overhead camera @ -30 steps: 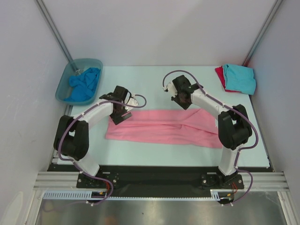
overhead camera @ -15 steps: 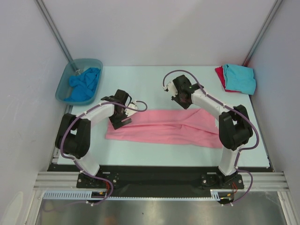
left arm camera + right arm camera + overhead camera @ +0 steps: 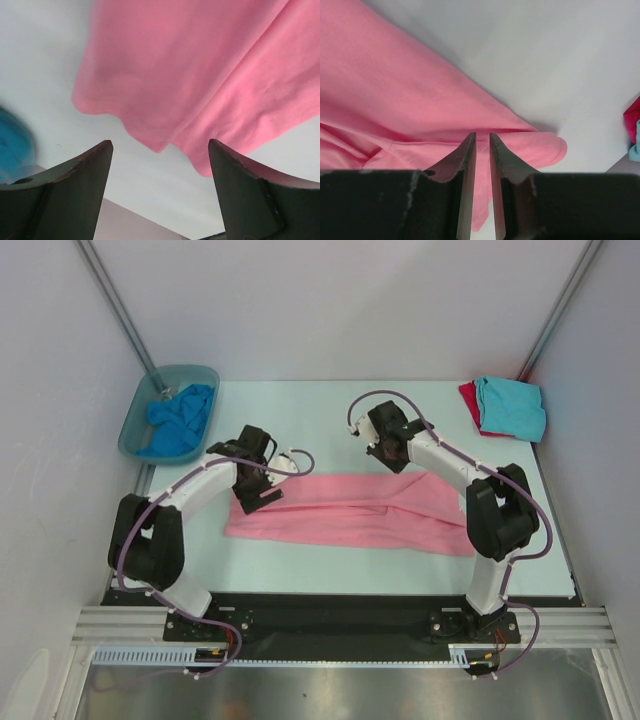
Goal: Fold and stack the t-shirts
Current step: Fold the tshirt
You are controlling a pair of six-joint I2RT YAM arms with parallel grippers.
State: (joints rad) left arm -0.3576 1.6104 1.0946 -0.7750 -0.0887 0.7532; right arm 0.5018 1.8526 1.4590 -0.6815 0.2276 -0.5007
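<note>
Left gripper [image 3: 258, 492] — now turned slightly

The left claw [image 3: 262, 497] has turned slightly over the pink t-shirt's [image 3: 350, 512] left end.

Red tee [image 3: 468, 398] mostly hidden under turquoise tee [image 3: 512, 407] — only its edge shows. Pink tee [image 3: 200, 70] cut off by left-wrist frame's top and right edges; blue blur [image 3: 14, 145] beside it — unidentifiable.

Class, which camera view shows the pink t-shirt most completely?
The top external view: the whole pink t-shirt lies folded into a long band on the table. The left wrist view shows only one end with corners; the right wrist view shows another end.
</note>
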